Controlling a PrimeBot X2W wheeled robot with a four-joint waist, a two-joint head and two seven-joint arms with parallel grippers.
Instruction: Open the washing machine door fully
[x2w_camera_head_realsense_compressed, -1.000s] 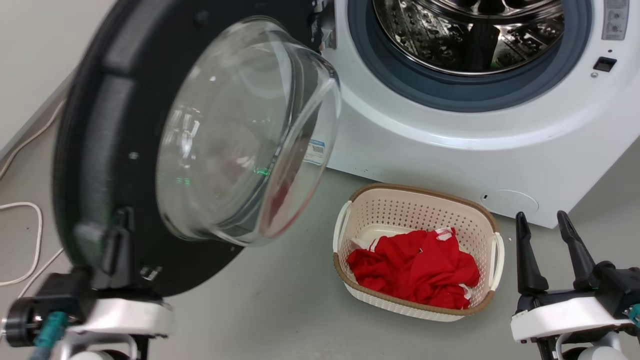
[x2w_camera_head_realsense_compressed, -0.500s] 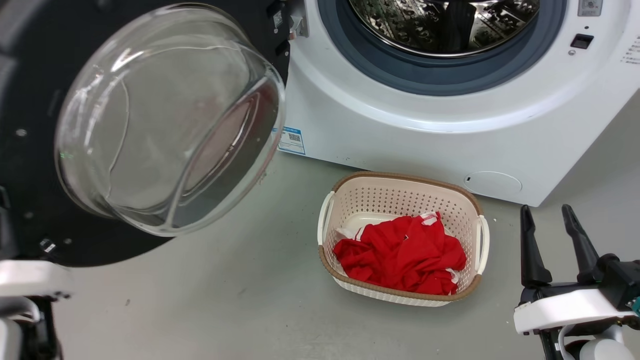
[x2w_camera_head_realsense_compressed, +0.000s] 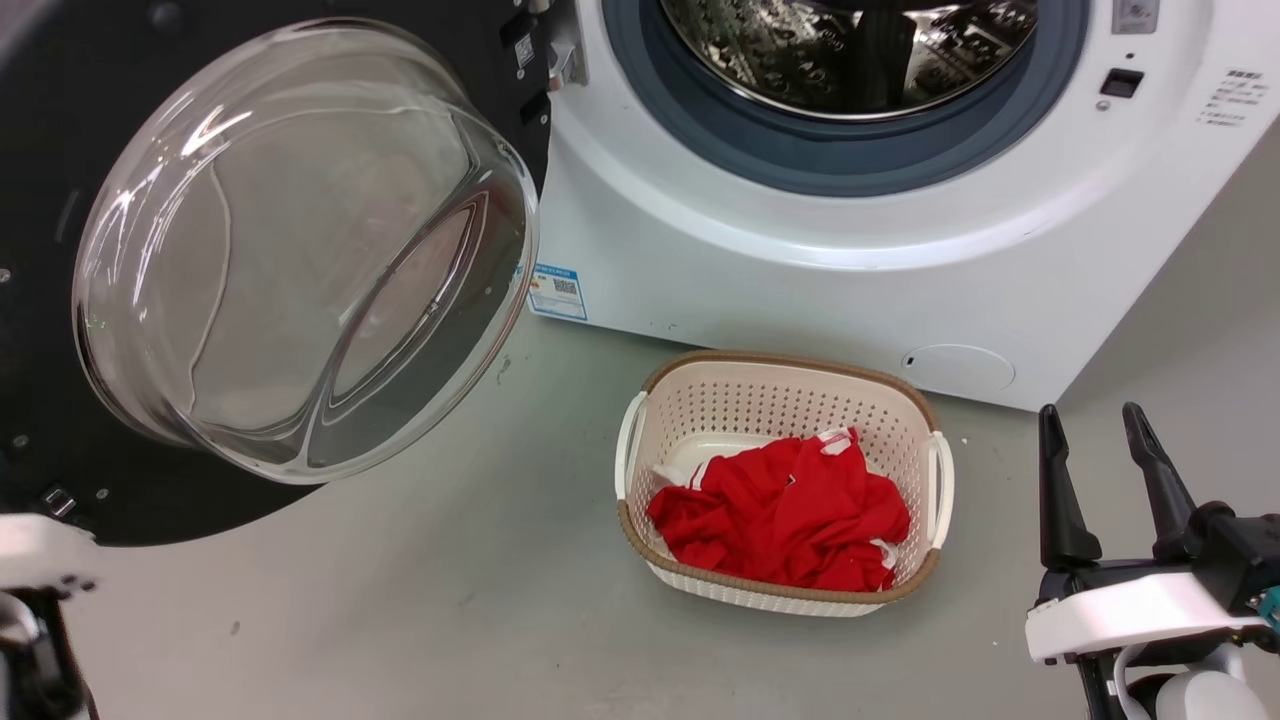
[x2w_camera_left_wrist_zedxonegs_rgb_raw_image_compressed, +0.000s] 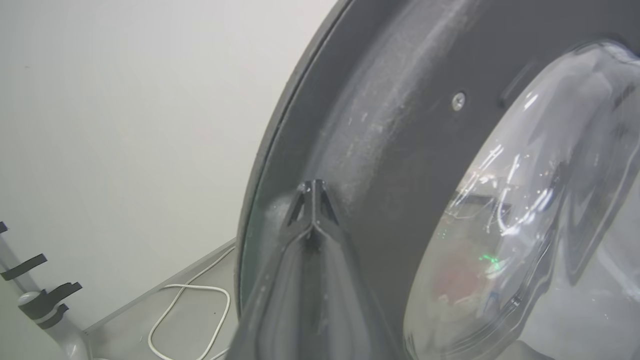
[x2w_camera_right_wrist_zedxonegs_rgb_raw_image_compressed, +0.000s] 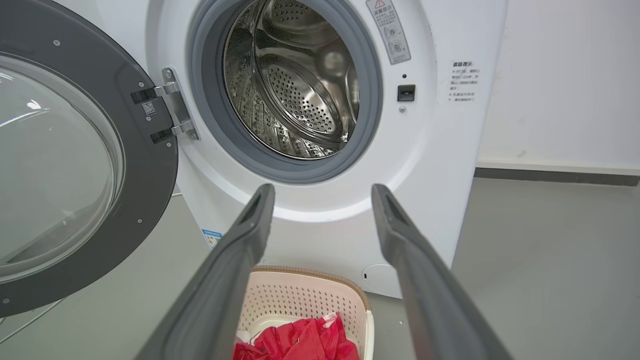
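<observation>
the washing machine door (x2w_camera_head_realsense_compressed: 290, 260) stands swung wide to the left of the steel drum mouth (x2w_camera_head_realsense_compressed: 850, 50), the left gripper (x2w_camera_left_wrist_zedxonegs_rgb_raw_image_compressed: 312, 197) with fingers pressed together by its black inner rim, the right gripper (x2w_camera_head_realsense_compressed: 1088, 425) with fingers spread and empty near the basket (x2w_camera_head_realsense_compressed: 790, 358).

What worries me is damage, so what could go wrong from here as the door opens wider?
1. The left claw, shut, seems to press just its tips on the smooth inner face of the washing machine door; they could skid toward the glass bowl.
2. The wall stands behind the door's rim; a hard push may bang it there.
3. A white cable loops on the floor nearby, a possible snag.
</observation>
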